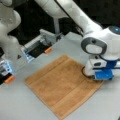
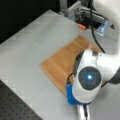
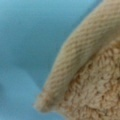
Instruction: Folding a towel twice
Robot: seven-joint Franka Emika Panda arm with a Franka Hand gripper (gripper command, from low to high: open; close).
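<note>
towel (image 1: 61, 83) flat, unfolded | gripper (image 1: 96, 78) at its right corner, fingers apparently hidden

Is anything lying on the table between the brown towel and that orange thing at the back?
Nothing: in a front view, only bare grey table separates the towel from the orange piece.

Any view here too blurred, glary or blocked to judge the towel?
In both front views the image is soft but evenly lit, and the towel lies flat on the table; in a front view the arm's wrist hides the towel's near corner; the wrist view is very close, showing only the towel's woven edge, no gripper.
</note>
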